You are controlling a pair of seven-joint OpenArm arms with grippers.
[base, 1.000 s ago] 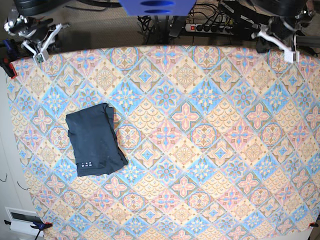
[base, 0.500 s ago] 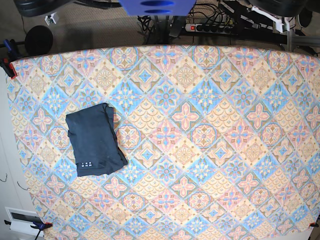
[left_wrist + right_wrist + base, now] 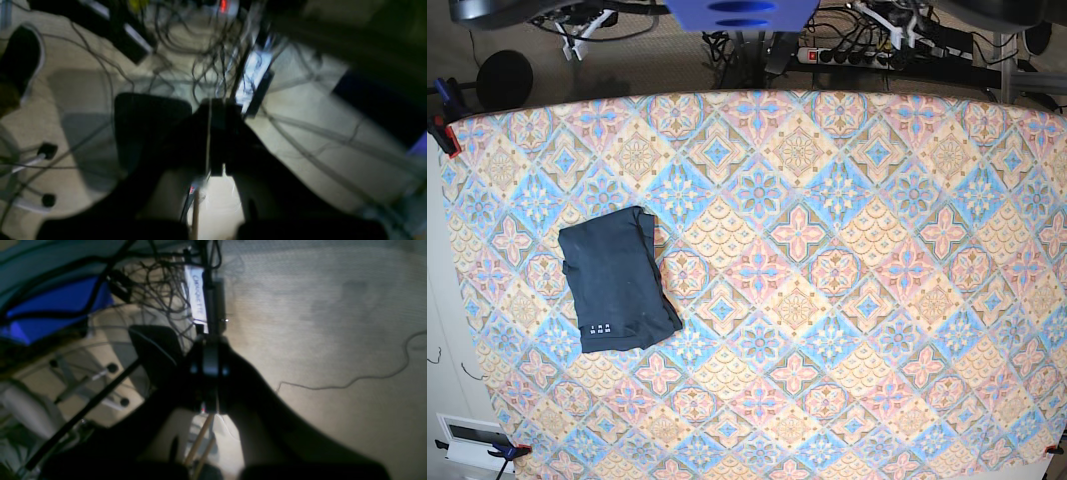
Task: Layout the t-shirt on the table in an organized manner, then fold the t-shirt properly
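The dark t-shirt [image 3: 617, 280] lies folded in a small bundle on the left side of the patterned bench [image 3: 847, 300], soft, light and floppy, so pinch it at an edge or corner, while both the left end effector [image 3: 213, 140] and the right end effector [image 3: 210, 373] are closed and hold nothing.

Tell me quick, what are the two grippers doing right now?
Left gripper: closed, holding nothing.
Right gripper: closed, holding nothing.

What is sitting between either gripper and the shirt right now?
Nothing visible. The folded t-shirt lies alone on the table, and both the left gripper and the right gripper are shut, off past the table's far edge.
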